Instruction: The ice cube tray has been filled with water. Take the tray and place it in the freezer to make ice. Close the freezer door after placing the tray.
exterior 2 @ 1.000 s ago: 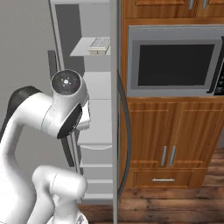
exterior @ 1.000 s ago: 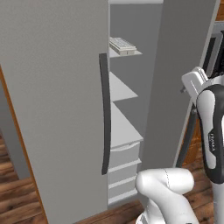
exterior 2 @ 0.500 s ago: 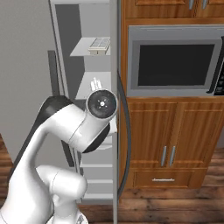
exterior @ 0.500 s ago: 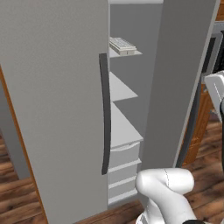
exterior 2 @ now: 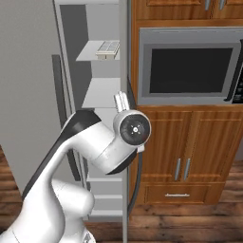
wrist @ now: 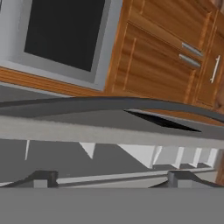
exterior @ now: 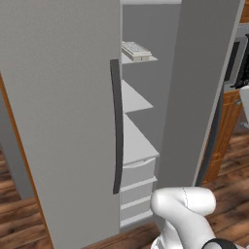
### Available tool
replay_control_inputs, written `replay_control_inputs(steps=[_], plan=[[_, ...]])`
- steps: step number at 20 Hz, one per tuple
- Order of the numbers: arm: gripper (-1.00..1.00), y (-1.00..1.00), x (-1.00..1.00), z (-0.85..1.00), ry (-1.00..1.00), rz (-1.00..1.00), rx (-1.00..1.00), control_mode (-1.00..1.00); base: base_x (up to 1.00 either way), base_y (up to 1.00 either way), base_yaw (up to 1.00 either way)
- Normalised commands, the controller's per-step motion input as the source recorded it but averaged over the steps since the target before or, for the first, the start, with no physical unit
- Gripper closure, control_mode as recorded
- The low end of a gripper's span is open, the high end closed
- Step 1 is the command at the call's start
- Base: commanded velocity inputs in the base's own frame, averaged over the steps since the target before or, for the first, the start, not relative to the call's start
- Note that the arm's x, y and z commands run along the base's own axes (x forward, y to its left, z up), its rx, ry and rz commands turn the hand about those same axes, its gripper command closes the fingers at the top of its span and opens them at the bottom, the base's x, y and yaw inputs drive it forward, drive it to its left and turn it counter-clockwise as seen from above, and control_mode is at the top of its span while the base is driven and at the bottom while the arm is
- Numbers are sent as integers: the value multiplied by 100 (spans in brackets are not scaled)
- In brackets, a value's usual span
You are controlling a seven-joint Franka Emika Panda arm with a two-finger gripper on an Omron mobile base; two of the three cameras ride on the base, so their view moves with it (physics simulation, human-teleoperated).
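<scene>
The ice cube tray (exterior: 136,50) (exterior 2: 108,47) lies flat on the top white shelf inside the freezer (exterior: 138,141) (exterior 2: 102,92). Its cells are too small to show the water. The freezer door (exterior: 204,97) (exterior 2: 124,71) stands swung out towards me, almost edge-on. Its long dark curved handle (exterior: 214,131) (exterior 2: 137,182) (wrist: 109,104) is on the side facing the wooden cabinets. My gripper (wrist: 113,178) is open and holds nothing. It sits close to the door's edge and handle, looking across them at the microwave. My wrist (exterior 2: 134,129) is level with the door's edge.
The wider grey door (exterior: 63,121) with its own dark handle (exterior: 115,126) fills the left. A built-in microwave (exterior 2: 190,66) (wrist: 65,35) and brown wooden cabinets (exterior 2: 190,152) stand right of the fridge. White drawers (exterior: 138,182) sit low in the freezer.
My arm has swung right, past the freezer door's edge and mostly out of the left base view. The gripper stayed open. The tray and door have not moved.
</scene>
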Motion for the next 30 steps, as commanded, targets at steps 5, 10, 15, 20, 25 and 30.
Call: replay_control_inputs(steps=[5,10,15,20,25,30], plan=[[-100,-30,18,-15,0,0,6,-100,0,0,0],[-100,-44,13,-16,1,0,10,-100,0,0,0],[-100,-51,13,-17,4,0,12,-100,0,0,0],[-100,-40,15,-24,10,0,11,-100,0,0,0],[-100,-19,22,-35,14,0,8,-100,0,0,0],[-100,0,25,-43,10,3,2,-100,0,0,0]])
